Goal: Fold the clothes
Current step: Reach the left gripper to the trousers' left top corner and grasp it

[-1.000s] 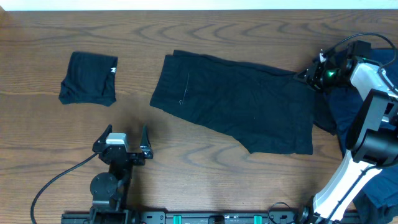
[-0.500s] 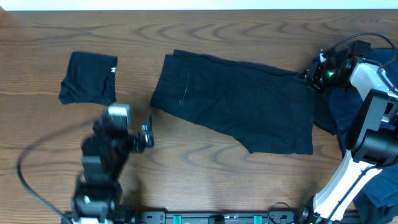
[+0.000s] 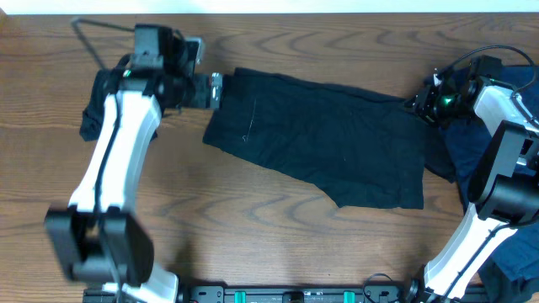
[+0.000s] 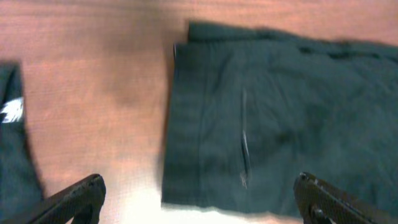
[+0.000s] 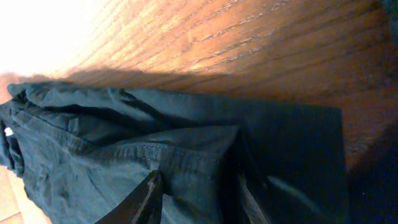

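Note:
A large black garment lies spread flat across the middle of the table. My left gripper hovers at its left hem, open and empty. In the left wrist view the hem lies between the wide-apart jaws. A small folded black garment with a white tag lies at the far left, partly hidden under my left arm. My right gripper is at the spread garment's upper right corner. In the right wrist view the fingers are partly open around a fold of that cloth.
A pile of dark navy clothes lies at the right edge under the right arm, with more navy cloth at the bottom right corner. Bare wooden table runs along the front.
My left arm has swung from the table's front up to the far left, over the folded garment, bringing its open gripper to the spread garment's left hem. The right arm has not moved.

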Robot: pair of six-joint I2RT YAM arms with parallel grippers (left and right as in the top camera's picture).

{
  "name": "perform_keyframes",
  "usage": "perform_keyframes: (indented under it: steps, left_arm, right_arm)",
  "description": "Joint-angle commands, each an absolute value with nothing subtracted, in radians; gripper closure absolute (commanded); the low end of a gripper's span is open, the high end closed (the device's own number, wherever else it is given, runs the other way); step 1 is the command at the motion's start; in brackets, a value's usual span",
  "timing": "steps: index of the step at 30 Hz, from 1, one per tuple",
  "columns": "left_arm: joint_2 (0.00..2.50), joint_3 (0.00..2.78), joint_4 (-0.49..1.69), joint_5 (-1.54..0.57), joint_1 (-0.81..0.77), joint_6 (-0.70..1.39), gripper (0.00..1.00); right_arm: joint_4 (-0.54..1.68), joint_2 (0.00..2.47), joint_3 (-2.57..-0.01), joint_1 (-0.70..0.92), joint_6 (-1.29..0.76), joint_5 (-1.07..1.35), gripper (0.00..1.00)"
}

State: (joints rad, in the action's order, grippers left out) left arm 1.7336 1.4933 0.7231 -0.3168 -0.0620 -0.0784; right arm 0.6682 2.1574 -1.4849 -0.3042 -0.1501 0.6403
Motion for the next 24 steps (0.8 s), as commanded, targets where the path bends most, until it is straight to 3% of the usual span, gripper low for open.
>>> perform_keyframes:
  steps: [1,8,13,20,24]
  left_arm:
    - [1.83,1.536,0.678,-0.355,-0.064,-0.083,0.02]
    - [1.961,1.536,0.471,-0.397,-0.07,-0.083,0.0]
    - [2.042,1.536,0.392,-0.445,-0.09,-0.088,0.1]
    - [2.161,1.536,0.356,-0.444,-0.097,-0.097,0.11]
    - [2.197,1.536,0.379,-0.391,-0.095,-0.096,0.24]
  right_arm:
    - [0.666,2.167,-1.483,-0.3,-0.157,0.632,0.63]
    - [0.664,2.167,-1.483,-0.3,-0.157,0.632,0.61]
    - [0.664,2.167,-1.483,-0.3,-0.157,0.632,0.61]
    - [0.665,2.167,-1.483,-0.3,-0.157,0.632,0.6]
    - [0.666,2.167,-1.483,-0.3,-0.157,0.632,0.6]
